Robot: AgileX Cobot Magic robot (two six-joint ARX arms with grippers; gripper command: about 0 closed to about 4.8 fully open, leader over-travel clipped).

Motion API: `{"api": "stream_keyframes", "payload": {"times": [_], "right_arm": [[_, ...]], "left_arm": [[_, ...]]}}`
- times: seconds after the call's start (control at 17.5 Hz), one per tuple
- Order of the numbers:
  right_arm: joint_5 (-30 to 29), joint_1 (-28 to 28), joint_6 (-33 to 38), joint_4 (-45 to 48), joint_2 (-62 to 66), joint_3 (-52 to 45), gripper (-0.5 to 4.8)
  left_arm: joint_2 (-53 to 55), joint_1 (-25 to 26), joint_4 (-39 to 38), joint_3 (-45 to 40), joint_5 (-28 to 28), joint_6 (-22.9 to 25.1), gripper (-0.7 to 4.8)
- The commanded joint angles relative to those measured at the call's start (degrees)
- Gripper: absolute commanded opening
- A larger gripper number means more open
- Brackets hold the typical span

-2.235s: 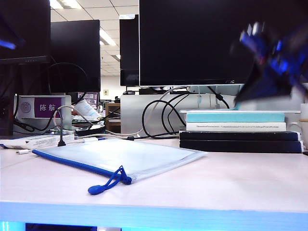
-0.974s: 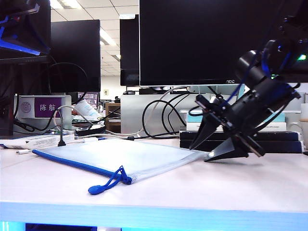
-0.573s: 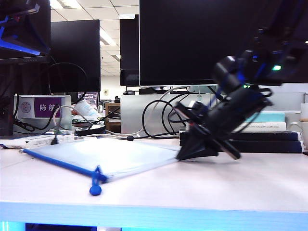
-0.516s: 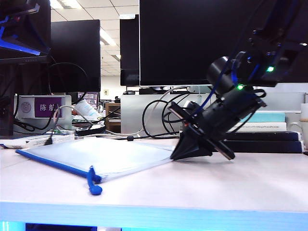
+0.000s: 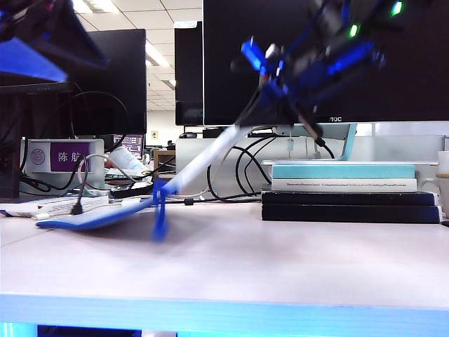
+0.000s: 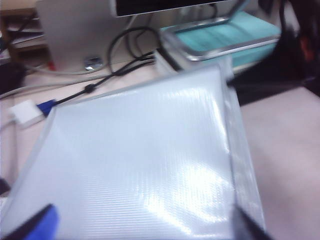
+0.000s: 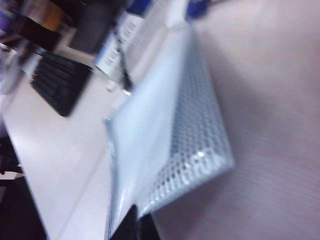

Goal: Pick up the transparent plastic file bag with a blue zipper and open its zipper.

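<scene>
The transparent plastic file bag (image 5: 203, 158) hangs slanted over the table. Its right corner is raised and its left end rests on the tabletop. My right gripper (image 5: 265, 104) is up in the air before the monitor, shut on that raised corner. The right wrist view shows its fingers (image 7: 135, 226) pressed together on the bag's meshed edge (image 7: 175, 150). The blue zipper (image 5: 105, 217) runs along the low edge, and its cord pull (image 5: 160, 210) dangles, blurred. My left gripper (image 5: 43, 43) hovers high at the left, open. Through its wide-apart fingertips (image 6: 37, 226) the bag's face (image 6: 145, 150) is seen.
Teal and black books (image 5: 347, 191) are stacked at the right, below a large dark monitor (image 5: 231, 42). Cables (image 5: 231, 165) lie behind the bag. A name plate (image 5: 66, 156) and papers sit at the back left. A black keyboard (image 7: 60, 85) lies on the far desk.
My right gripper shut on the bag's right corner and lifted it up and to the left. The bag slid left and tilted steeply, and its pull swung. My left gripper shifted and opened.
</scene>
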Motion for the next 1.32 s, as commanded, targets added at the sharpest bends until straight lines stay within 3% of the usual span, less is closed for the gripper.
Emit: {"api": "stream_keyframes", "payload": {"times": [0.06, 0.11, 0.23, 0.34, 0.46, 0.52, 0.63, 0.74, 0.8, 0.97, 1.09, 1.32], "right_arm": [[-0.9, 0.1, 2.1, 0.3, -3.4, 1.9, -0.02], [-1.4, 0.1, 2.8, 0.3, -3.8, 2.7, -0.02], [-1.6, 0.1, 3.3, -0.6, -4.1, 4.9, -0.02], [-1.9, 0.1, 4.3, -0.8, -4.0, 7.0, -0.02], [-3.3, 0.1, 5.9, -1.0, -4.1, 8.5, -0.02], [-4.5, 0.1, 6.7, -0.9, -4.1, 9.0, -0.02], [-6.1, 0.3, 7.6, -1.1, -4.2, 9.4, -0.02], [-7.3, 0.7, 9.9, -1.4, -4.3, 9.4, -0.02], [-8.5, 1.4, 10.3, -1.4, -4.4, 9.4, -0.02], [-9.2, 1.8, 12.1, 0.7, -4.4, 9.6, -0.02], [-9.7, 1.8, 13.0, 2.0, -4.4, 9.6, -0.02], [-9.7, 1.7, 13.0, 2.5, -5.3, 9.6, -0.02]], "left_arm": [[-0.1, -8.2, 0.7, -0.3, -2.0, 0.4, 4.79], [-0.1, -13.3, 0.7, -1.1, -7.8, 1.7, 4.79], [-0.1, -25.4, 2.6, -4.1, -25.0, 2.4, 4.79], [-0.1, -35.4, 3.8, -7.5, -42.9, -5.9, 4.79], [0.0, -39.8, 6.6, -10.3, -44.7, -8.8, 4.74], [0.0, -40.8, 8.1, -11.4, -46.1, -10.6, 4.33], [0.0, -40.7, 12.2, -12.0, -49.3, -10.4, 4.33], [0.0, -39.7, 16.3, -12.0, -48.6, -10.3, 4.33], [0.0, -38.9, 18.3, -12.0, -44.3, -10.7, 4.24], [0.0, -38.7, 18.1, -12.0, -41.1, -15.4, 3.84], [0.0, -38.7, 17.5, -12.0, -41.1, -15.4, 3.33], [0.0, -38.6, 11.6, -12.0, -48.8, -17.1, 3.33]]}}
